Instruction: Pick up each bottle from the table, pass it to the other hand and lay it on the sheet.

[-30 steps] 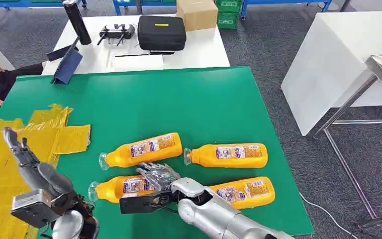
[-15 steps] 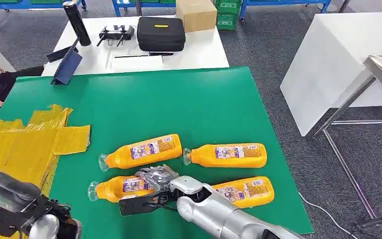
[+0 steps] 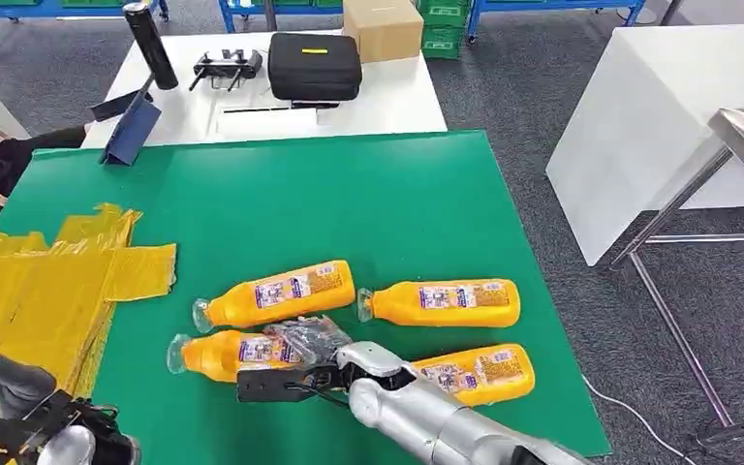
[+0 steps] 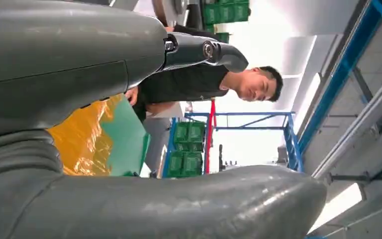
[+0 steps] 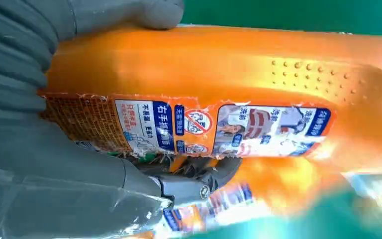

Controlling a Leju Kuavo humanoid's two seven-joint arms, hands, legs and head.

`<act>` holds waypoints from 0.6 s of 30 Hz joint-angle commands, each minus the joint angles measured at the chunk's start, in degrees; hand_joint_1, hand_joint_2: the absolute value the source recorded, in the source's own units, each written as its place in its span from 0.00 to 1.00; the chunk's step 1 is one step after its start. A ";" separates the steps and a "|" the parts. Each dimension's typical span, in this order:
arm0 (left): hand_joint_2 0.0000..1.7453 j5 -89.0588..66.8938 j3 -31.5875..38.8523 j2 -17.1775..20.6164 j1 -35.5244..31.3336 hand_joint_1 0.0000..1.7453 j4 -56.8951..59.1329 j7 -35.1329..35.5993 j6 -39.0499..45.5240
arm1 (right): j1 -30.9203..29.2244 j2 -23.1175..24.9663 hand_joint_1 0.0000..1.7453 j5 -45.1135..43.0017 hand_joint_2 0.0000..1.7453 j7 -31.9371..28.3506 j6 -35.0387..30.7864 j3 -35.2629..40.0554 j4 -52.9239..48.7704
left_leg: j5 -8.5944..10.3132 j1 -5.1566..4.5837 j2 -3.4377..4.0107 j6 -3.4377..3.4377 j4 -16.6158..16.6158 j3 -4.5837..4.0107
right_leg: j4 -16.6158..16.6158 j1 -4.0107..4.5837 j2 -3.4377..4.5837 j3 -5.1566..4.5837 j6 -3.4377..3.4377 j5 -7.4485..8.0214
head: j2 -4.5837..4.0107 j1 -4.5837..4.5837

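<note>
Head view: 4 orange bottles lie on the green table (image 3: 397, 194), lower centre of frame. Right hand (image 3: 302, 347) sits over the lower-left bottle (image 3: 215, 353), fingers wrapped round its label end, so this reads as the pick-up step, grasp just made, bottle not yet clear of the table as far as I can tell. Yellow sheet (image 3: 48, 281) is at mid-left, close to the left bottles' caps. Left hand (image 3: 5, 412) is raised in the bottom-left corner, beside the sheet. Next move, I'd say: lift, carry left, meet the left hand for the pass.

Left wrist view: left hand's grey thumb and fingers spread wide, nothing between them, released. Sheet shows at centre-left of frame, a person in a dark top behind it.

Right wrist view: bottle runs across the frame, label facing cam. Right hand's thumb over the upper left, dark fingers under the label at lower centre, grasping the bottle firmly. A 2nd bottle blurs in just beyond, lower centre.
</note>
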 commanded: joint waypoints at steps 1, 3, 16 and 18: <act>0.00 -1.21 5.58 -4.55 3.80 0.00 -5.64 -1.95 -0.17 | 20.36 -8.19 1.00 -5.64 1.00 -16.04 -8.88 -17.33 -34.90 | -0.07 0.04 -0.08 -0.11 0.02 -0.26 | -0.03 0.04 -0.09 0.05 -0.01 -0.07 | 0.00 -0.05; 0.00 -0.72 5.69 -4.96 5.13 0.00 -7.74 -1.95 -0.17 | 23.93 -9.21 1.00 -8.34 1.00 -17.34 -8.19 -19.86 -42.44 | 0.04 0.09 -0.32 -0.14 0.15 -0.62 | 0.06 0.07 -0.29 -0.21 -0.06 0.02 | 0.00 0.06; 0.00 7.27 -5.05 -0.26 6.07 0.00 -2.31 -1.95 -2.69 | 25.01 -8.11 1.00 -8.36 1.00 -18.56 -8.74 -21.98 -40.48 | 0.12 -0.01 -0.33 -0.18 0.08 -0.99 | 0.05 0.02 -0.21 -0.63 -0.11 0.10 | 0.00 -0.05; 0.00 22.42 -10.89 4.12 5.52 0.00 2.61 3.93 -26.89 | 25.82 -8.35 1.00 -7.60 1.00 -18.23 -9.56 -22.71 -41.13 | 0.20 -0.03 -0.41 -0.14 -0.05 -0.94 | -0.04 -0.03 -0.29 -0.59 -0.09 0.13 | 0.00 -0.03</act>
